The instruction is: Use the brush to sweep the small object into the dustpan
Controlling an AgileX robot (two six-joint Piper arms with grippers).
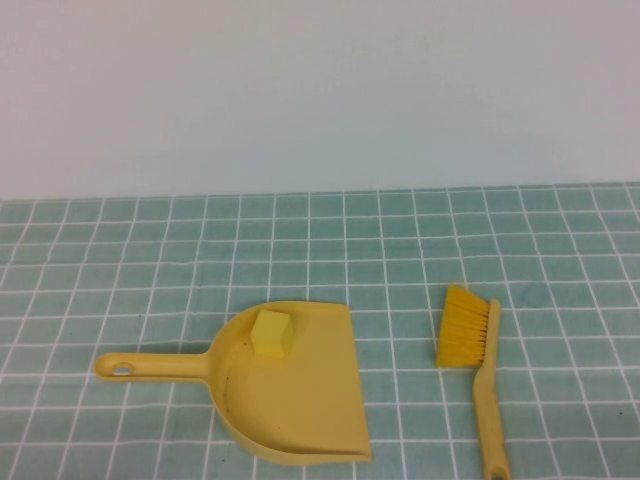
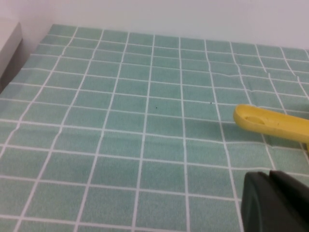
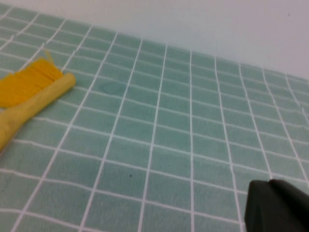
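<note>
A yellow dustpan (image 1: 300, 400) lies on the green tiled cloth, handle to the left. A small yellow cube (image 1: 270, 333) sits inside it near the back. A yellow brush (image 1: 472, 345) lies to its right, bristles away from me. Neither arm shows in the high view. My left gripper (image 2: 275, 200) is shut and empty, hovering near the dustpan handle's end (image 2: 270, 122). My right gripper (image 3: 277, 205) is shut and empty.
The green tiled cloth (image 1: 560, 250) covers the table up to a plain white wall. A pale raised edge (image 2: 8, 48) shows at the cloth's border in the left wrist view.
</note>
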